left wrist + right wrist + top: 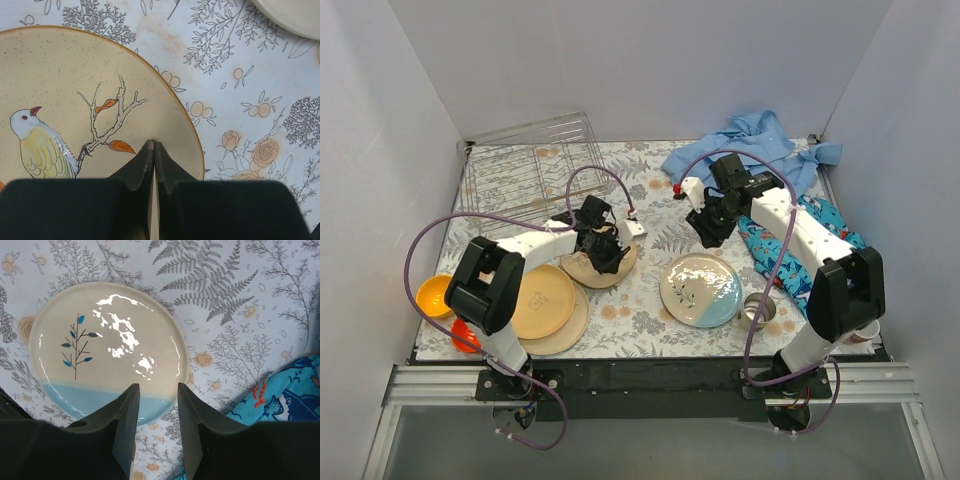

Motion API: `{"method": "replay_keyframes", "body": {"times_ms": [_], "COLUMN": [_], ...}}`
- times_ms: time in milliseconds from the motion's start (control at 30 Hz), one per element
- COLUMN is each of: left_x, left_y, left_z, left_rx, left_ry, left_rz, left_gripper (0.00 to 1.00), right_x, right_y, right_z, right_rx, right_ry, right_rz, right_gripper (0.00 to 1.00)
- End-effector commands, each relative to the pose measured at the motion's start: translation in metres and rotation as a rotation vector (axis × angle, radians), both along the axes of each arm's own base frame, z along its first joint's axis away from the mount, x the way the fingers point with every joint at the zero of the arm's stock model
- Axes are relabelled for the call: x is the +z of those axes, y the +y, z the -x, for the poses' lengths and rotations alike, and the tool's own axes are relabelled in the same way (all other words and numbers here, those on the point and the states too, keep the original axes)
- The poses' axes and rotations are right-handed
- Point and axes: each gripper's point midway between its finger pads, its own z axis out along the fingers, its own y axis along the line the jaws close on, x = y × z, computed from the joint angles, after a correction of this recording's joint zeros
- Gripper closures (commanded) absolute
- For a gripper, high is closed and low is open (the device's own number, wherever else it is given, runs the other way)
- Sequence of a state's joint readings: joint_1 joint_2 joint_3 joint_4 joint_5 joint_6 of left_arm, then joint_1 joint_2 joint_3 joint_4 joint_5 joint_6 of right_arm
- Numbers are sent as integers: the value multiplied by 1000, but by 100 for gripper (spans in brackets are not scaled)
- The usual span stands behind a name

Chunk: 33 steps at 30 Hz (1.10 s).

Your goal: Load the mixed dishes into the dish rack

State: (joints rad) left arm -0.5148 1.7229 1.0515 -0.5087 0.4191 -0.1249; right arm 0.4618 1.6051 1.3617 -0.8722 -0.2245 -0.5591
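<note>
My left gripper [608, 256] [153, 145] is shut, with nothing between its fingertips, just over the near part of a cream plate with a painted bird [588, 270] [75, 90]. My right gripper [710, 233] [158, 387] is open and hangs above the edge of the cream-and-light-blue plate [700, 290] [100, 340], holding nothing. Two yellow-tan plates [545, 305] lie stacked at the front left. An orange bowl [433, 295] and a red bowl [465, 337] sit by the left edge. The wire dish rack [530, 170] stands at the back left, with no dishes in it.
A small metal cup [757, 310] stands right of the blue plate, and another cup [865, 332] shows behind the right arm. A plain blue cloth [760, 145] lies at the back right and a patterned blue cloth [800, 240] [285, 400] beneath the right arm. White walls close in three sides.
</note>
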Motion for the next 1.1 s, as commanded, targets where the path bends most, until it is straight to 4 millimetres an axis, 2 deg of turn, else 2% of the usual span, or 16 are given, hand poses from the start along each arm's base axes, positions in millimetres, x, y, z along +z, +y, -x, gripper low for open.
{"method": "replay_keyframes", "body": {"times_ms": [0,167,267,333,467,600,633,733,800,867,900,967,1000,1033,1067], "left_x": [-14,-19,-20,-22,-15,-14,-12,15,60,97,131,148,165,169,157], "left_y": [7,8,9,9,4,2,1,-27,-57,-70,-78,-79,-70,-64,-49], "left_z": [49,83,113,136,171,178,174,133,90,61,37,14,-6,-19,-42], "left_rx": [-92,-165,-219,-263,-329,-333,-324,-248,-196,-167,-162,-151,-131,-105,-52], "left_ry": [133,184,228,262,266,278,266,131,-10,-128,-225,-270,-306,-311,-284], "left_rz": [-47,-84,-103,-125,-136,-143,-144,-99,9,70,104,101,86,77,42], "left_gripper": [100,100,100,100,100,100,98,80,68,56,42,35,34,33,33], "right_x": [4,13,21,25,27,28,30,38,42,47,48,50,49,54,53], "right_y": [-2,-12,-15,-15,-10,-5,-3,-3,-6,-8,-9,-8,-10,-9,-7], "right_z": [-22,-50,-66,-72,-82,-88,-89,-92,-92,-87,-84,-71,-63,-56,-49], "right_rx": [-78,-133,-160,-168,-164,-157,-153,-158,-169,-169,-169,-143,-112,-94,-83], "right_ry": [20,-17,-36,-42,-43,-42,-44,-66,-78,-84,-82,-63,-47,-42,-22], "right_rz": [-35,-57,-79,-93,-114,-131,-137,-142,-140,-150,-153,-170,-169,-183,-195], "right_gripper": [56,57,57,57,58,58,58,58,58,58,57,57,55,54,51]}}
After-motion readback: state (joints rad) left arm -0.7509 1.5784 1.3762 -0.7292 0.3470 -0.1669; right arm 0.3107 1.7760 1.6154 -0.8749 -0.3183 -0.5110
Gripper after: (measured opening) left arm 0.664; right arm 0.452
